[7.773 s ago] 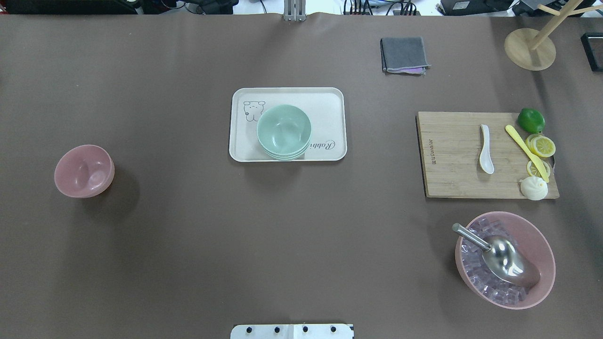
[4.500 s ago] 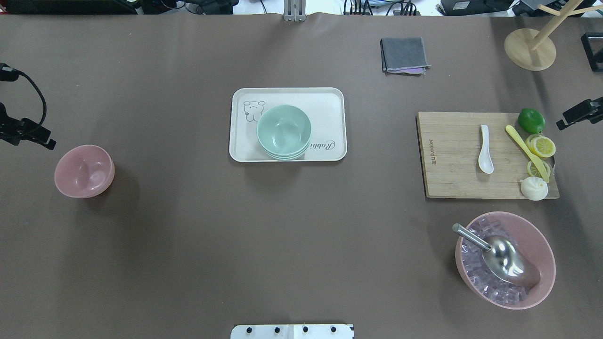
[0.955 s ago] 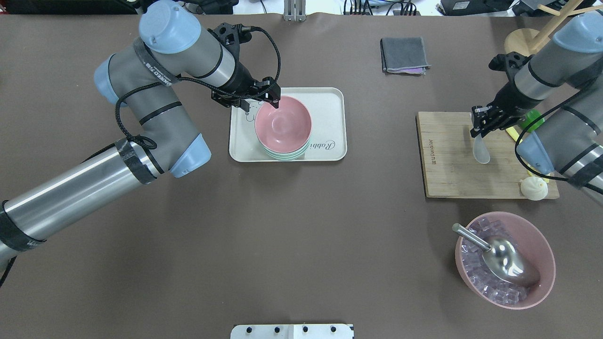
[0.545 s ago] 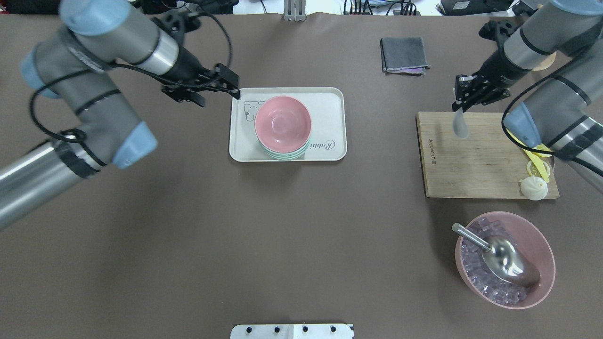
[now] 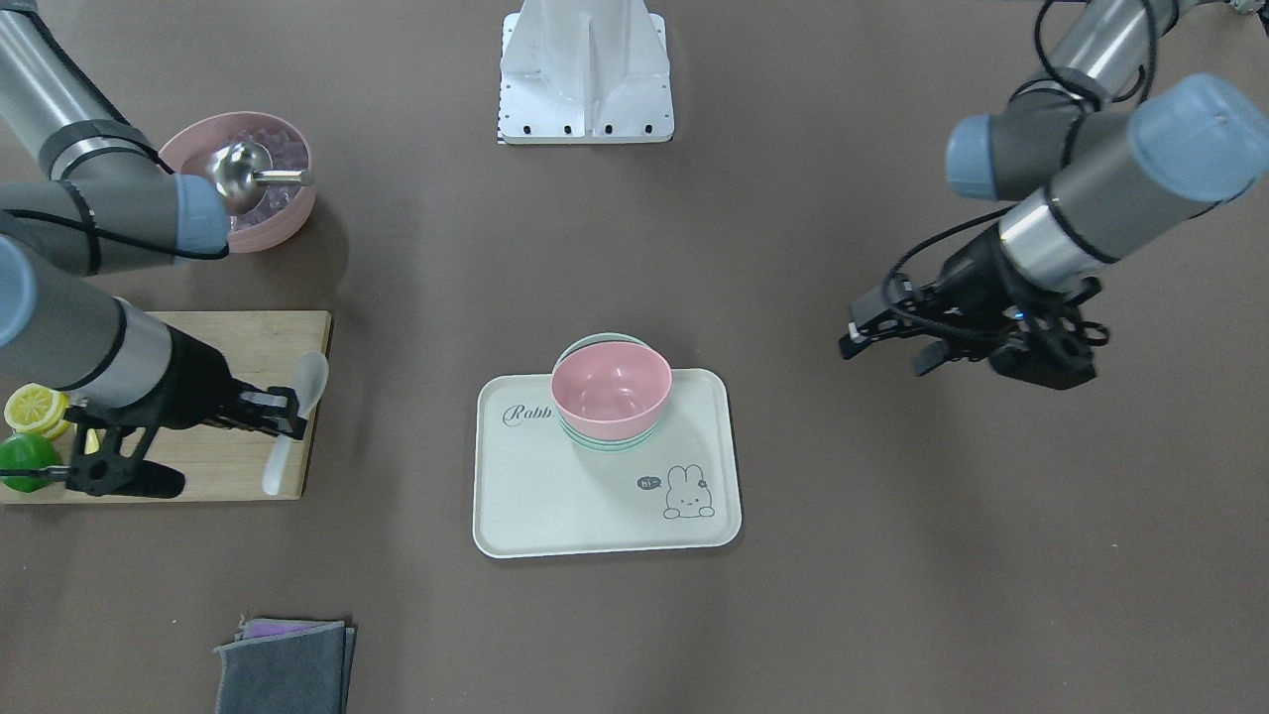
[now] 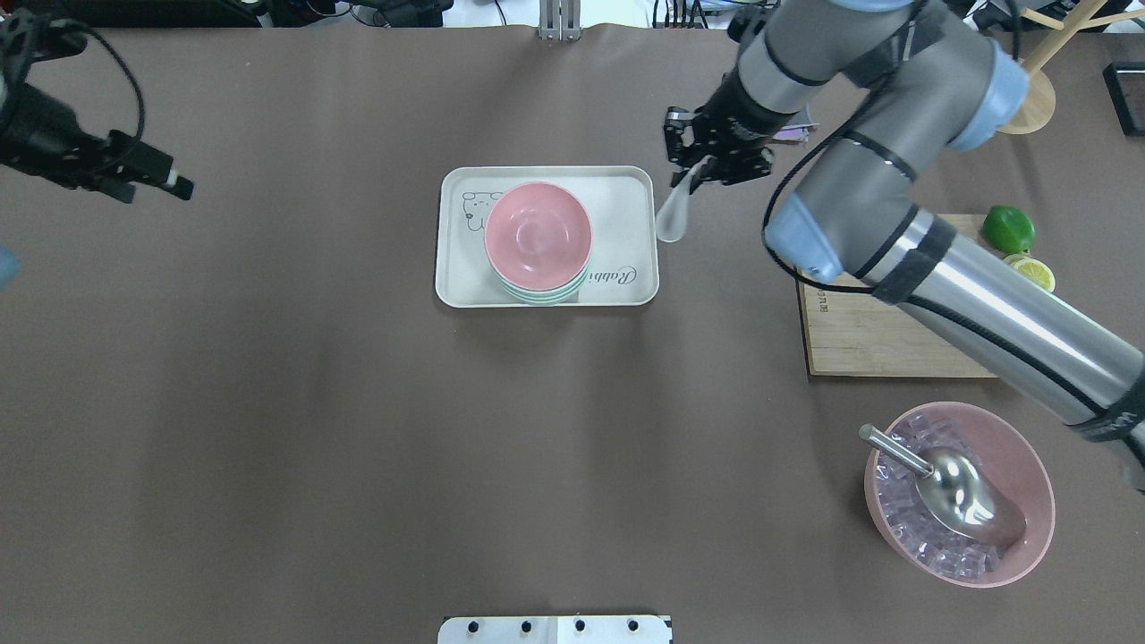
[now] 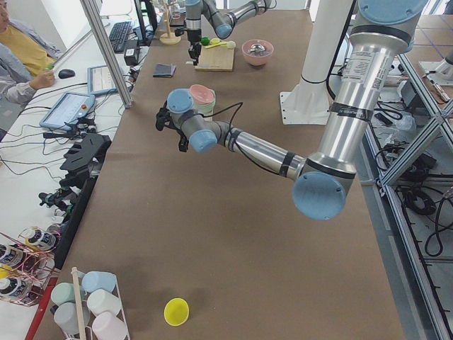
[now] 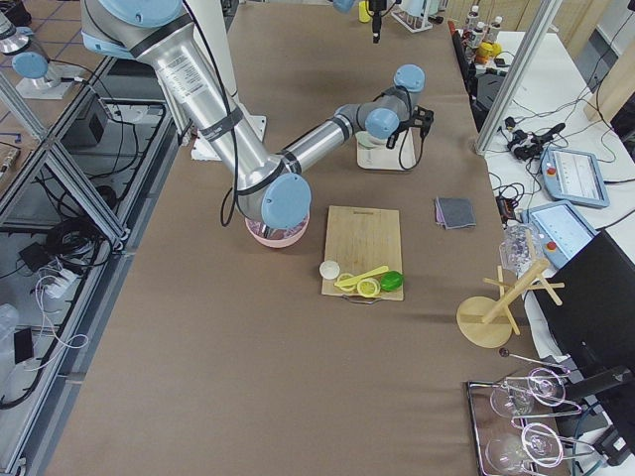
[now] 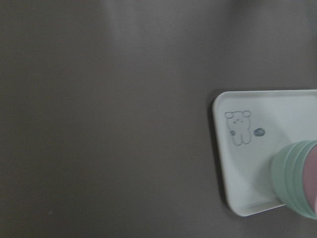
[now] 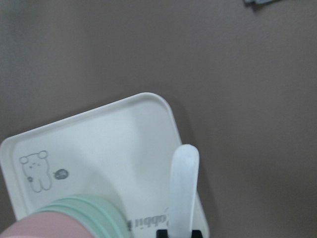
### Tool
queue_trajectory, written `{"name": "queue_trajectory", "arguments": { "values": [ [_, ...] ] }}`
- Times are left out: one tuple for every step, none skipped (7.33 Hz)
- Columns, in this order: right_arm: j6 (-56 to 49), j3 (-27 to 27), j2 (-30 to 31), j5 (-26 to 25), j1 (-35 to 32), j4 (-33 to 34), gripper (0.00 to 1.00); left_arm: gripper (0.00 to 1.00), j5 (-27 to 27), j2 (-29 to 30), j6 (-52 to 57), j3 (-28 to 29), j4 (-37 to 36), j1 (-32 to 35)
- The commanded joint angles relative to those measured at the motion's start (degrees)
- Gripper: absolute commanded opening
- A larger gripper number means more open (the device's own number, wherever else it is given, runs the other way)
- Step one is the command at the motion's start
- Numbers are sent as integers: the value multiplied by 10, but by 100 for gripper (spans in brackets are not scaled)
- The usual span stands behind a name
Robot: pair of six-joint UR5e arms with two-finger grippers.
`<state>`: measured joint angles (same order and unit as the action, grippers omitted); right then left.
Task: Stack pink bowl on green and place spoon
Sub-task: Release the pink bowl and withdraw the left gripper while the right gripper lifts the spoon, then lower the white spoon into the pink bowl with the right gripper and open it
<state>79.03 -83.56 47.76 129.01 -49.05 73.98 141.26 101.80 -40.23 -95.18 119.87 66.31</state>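
Observation:
The pink bowl (image 6: 538, 234) sits nested upright on the stack of green bowls (image 6: 537, 293) on the white tray (image 6: 626, 192). My right gripper (image 6: 707, 165) is shut on the handle of the white spoon (image 6: 671, 215), which hangs just outside the tray's right edge. In the right wrist view the spoon (image 10: 183, 188) points over the tray's corner (image 10: 148, 114). In the front-facing view the spoon (image 5: 312, 377) shows over the cutting board's edge. My left gripper (image 6: 174, 183) is open and empty, far left of the tray; it also shows in the front-facing view (image 5: 882, 347).
A wooden cutting board (image 6: 894, 340) with a lime (image 6: 1008, 229) and lemon slices (image 6: 1038, 273) lies at the right. A pink bowl of ice with a metal scoop (image 6: 959, 494) stands in front of it. A grey cloth (image 5: 283, 669) lies at the far side.
My left gripper set the pink bowl on the green stack, let go and drew back to the far left. My right gripper lifted the spoon off the board and carried it left to the tray's edge.

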Motion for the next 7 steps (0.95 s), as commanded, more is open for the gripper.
{"name": "queue_trajectory", "arguments": {
  "values": [
    [117,6,-70,-68,60,1,0,99,5,-39,70,6,0,18],
    [137,6,-72,-116,76,0,0,99,5,-41,70,7,0,18],
    [137,11,-75,-124,77,0,0,99,4,-43,70,9,0,15],
    [136,20,-79,-124,76,0,0,99,4,-43,69,9,0,15],
    [135,20,-79,-124,76,-1,0,99,4,-44,70,9,0,15],
    [138,20,-80,-125,78,-3,98,99,4,-44,69,9,0,15],
    [137,19,-79,-124,77,-5,100,99,4,-44,69,10,-1,15]
  ]
}}
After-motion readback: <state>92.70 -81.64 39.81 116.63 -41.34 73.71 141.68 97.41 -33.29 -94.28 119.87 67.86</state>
